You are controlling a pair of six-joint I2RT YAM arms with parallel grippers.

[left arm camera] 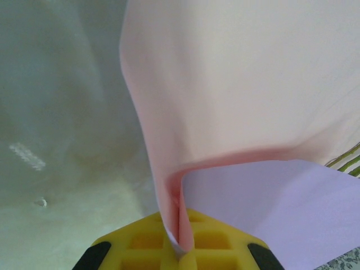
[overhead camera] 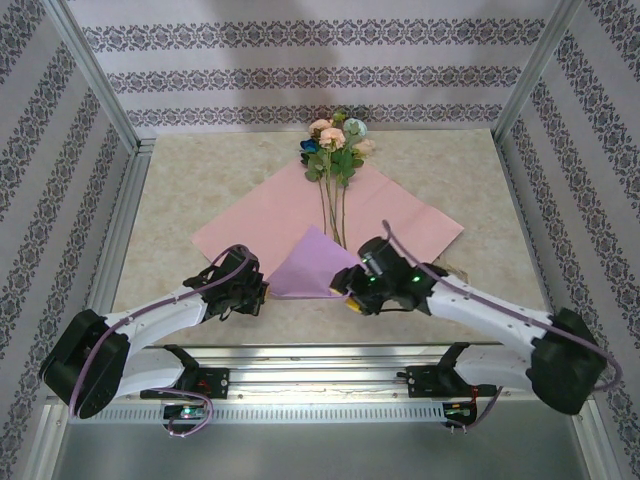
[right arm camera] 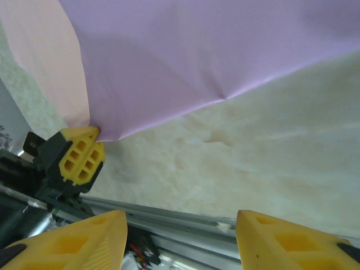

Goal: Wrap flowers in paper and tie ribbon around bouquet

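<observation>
Wrapping is the step in hand, and only its first fold. The large thin sheet of paper (overhead camera: 250, 220), pink face up, lies as a diamond on the pale marbled table (overhead camera: 180, 190). The small bunch of artificial flowers (overhead camera: 335, 150) in pink, peach and blue is laid along its middle, blooms at the far corner and thin green stems running toward me. The near corner is turned over onto the sheet as a lilac flap (overhead camera: 310, 262), its tip near the stem ends. My left gripper (left arm camera: 180, 250) is clamped on the paper at the left end of that fold; from the left wrist I see the pink and lilac layers pinched between its yellow pads (left arm camera: 146, 242). My right gripper (right arm camera: 180, 236) has its jaws well apart with nothing between them, above the middle of the flap's folded edge, and I judge it touches nothing. Little of the task is done: the stems lie bare and no cone is formed. Next, I think, the right side needs a hold on the sheet's edge so it can draw the paper across the stems while the left pinch anchors the fold. Thin paper may crease or slip, so the bite should be firm and the pull slow.
</observation>
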